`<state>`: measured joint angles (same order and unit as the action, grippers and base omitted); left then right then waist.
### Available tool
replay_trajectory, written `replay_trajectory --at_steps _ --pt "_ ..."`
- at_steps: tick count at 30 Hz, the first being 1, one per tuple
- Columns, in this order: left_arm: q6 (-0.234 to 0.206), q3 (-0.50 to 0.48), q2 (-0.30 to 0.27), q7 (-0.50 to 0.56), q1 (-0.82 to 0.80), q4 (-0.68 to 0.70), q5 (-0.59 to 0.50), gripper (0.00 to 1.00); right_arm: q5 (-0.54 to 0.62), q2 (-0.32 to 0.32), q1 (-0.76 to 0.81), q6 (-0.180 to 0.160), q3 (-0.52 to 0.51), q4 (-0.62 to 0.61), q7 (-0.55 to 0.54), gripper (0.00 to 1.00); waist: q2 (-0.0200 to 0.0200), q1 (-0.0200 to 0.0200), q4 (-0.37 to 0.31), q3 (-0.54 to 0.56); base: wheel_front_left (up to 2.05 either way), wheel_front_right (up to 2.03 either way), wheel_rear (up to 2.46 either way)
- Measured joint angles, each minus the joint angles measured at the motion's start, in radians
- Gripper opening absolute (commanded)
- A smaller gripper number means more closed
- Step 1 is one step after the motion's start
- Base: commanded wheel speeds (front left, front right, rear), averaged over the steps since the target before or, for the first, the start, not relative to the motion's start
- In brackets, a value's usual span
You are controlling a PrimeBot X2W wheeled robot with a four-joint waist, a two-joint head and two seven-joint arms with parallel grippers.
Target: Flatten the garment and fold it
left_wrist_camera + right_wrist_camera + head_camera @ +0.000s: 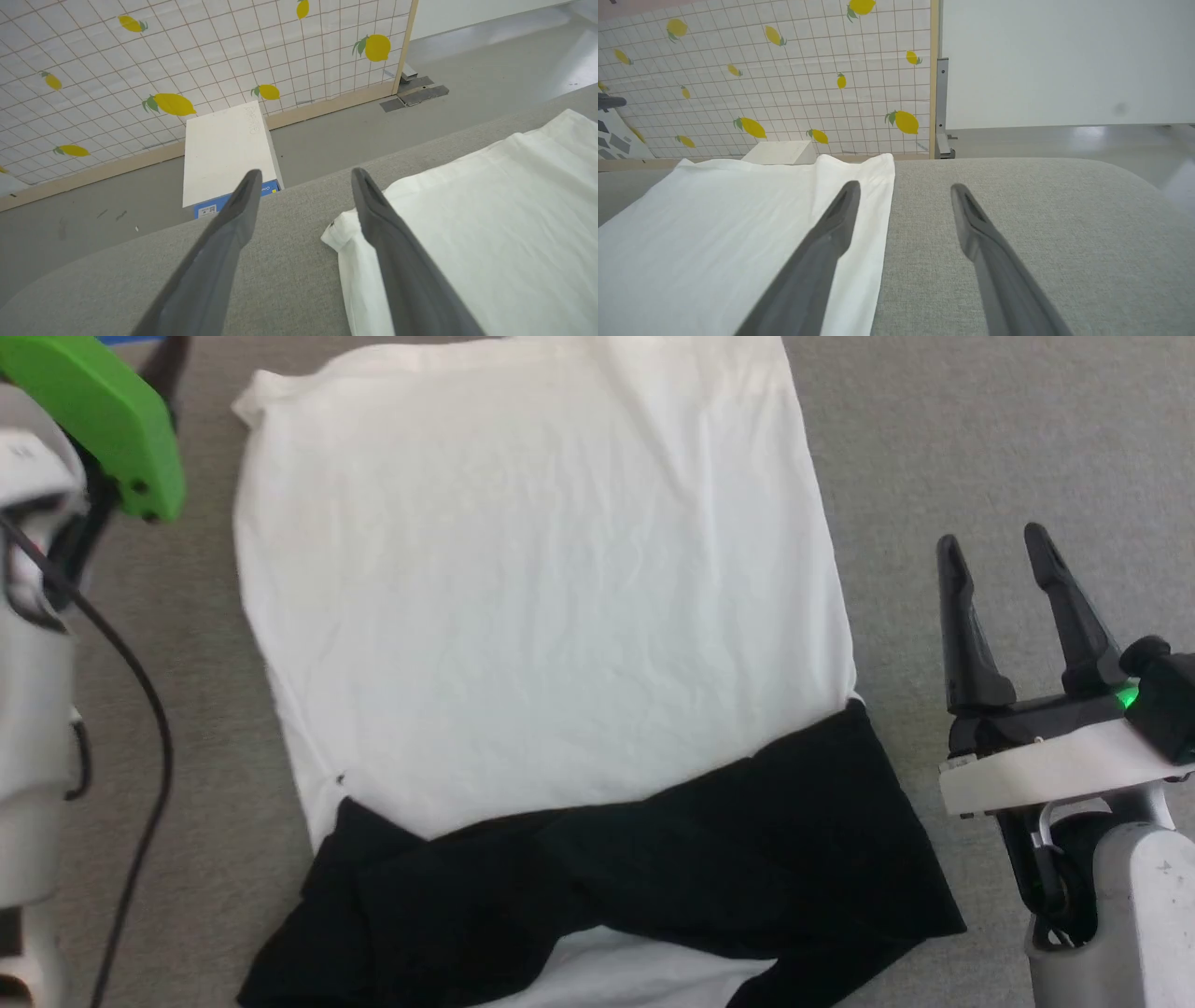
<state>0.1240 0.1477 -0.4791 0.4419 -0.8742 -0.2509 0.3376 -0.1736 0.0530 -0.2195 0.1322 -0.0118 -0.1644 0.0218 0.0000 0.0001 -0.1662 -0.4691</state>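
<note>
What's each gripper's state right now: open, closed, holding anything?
Left gripper: open, holding nothing, by a corner of the garment.
Right gripper: open, holding nothing, beside the garment.

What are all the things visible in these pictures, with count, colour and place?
garment: one, white body with black sleeves across its near end, flat on the table
table: one, grey fabric, under the garment
white box: one, white, blue side, on the floor beyond the table
screen: one, white grid with yellow lemons, behind the box
cable: one, black, beside the left arm
left gripper: one, dark, open, at the garment's far left corner
right gripper: one, dark, open, beside the garment's right edge
</note>
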Motion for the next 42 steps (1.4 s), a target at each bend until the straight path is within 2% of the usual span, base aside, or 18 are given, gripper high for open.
replay_trajectory --at_steps 7,14,20,21,22,23,25,29,34,38,42 --pt "-0.015 -0.009 -0.062 0.224 -0.099 -0.043 0.012 1.0 -0.044 0.0 -0.031 0.0 0.02 0.039 0.043 1.0 0.0 0.0001 -0.071 -0.104 0.0 0.0 0.0" --pt "-0.084 -0.027 -0.084 0.454 -0.105 -0.042 0.046 1.0 -0.071 -0.001 -0.034 0.0 0.045 0.077 0.07 1.0 0.0 0.0001 -0.144 -0.175 0.0 0.0 0.0" --pt "-0.158 -0.044 -0.119 0.646 -0.094 0.038 0.064 1.0 -0.075 -0.001 -0.037 0.0 0.046 0.094 0.072 1.0 0.0 0.0 -0.177 -0.2 0.0 0.0 0.0" --pt "-0.165 -0.044 -0.12 0.668 -0.091 0.052 0.067 0.41 -0.075 -0.001 -0.037 0.0 0.046 0.094 0.072 1.0 0.0 0.0 -0.176 -0.2 0.0 0.0 0.0" --pt "-0.172 -0.044 -0.121 0.691 -0.083 0.069 0.071 0.08 -0.074 -0.001 -0.039 0.0 0.046 0.094 0.071 1.0 0.0 0.0 -0.175 -0.199 0.0 0.0 0.0" --pt "-0.174 -0.044 -0.121 0.711 -0.074 0.088 0.077 0.0 -0.073 -0.001 -0.042 0.0 0.047 0.093 0.068 1.0 0.0 0.0 -0.173 -0.198 0.0 0.0 0.0" --pt "-0.173 -0.041 -0.122 0.718 -0.056 0.127 0.082 0.0 -0.066 0.0 -0.054 0.0 0.051 0.091 0.06 1.0 0.0 0.0 -0.169 -0.198 0.0 0.0 0.0" --pt "-0.144 -0.03 -0.132 0.636 -0.043 0.162 0.065 0.0 -0.035 -0.001 -0.116 0.0 0.081 0.086 0.032 1.0 0.0 0.0 -0.164 -0.205 0.0 0.0 0.0" --pt "-0.096 0.0 -0.138 0.492 -0.049 0.146 0.037 0.0 0.017 0.0 -0.32 0.0 0.127 0.132 -0.044 1.0 0.0 0.0 -0.15 -0.213 0.0 0.0 0.0" --pt "-0.072 0.029 -0.133 0.406 -0.077 0.115 0.005 0.0 0.03 -0.002 -0.53 0.0 0.145 0.258 -0.138 1.0 0.0 0.0 -0.131 -0.221 0.0 0.0 0.0" --pt "-0.062 0.061 -0.099 0.351 -0.121 0.079 0.003 0.0 0.034 -0.002 -0.742 0.0 0.142 0.434 -0.256 1.0 0.0 0.0 -0.099 -0.234 0.0 0.0 0.0"
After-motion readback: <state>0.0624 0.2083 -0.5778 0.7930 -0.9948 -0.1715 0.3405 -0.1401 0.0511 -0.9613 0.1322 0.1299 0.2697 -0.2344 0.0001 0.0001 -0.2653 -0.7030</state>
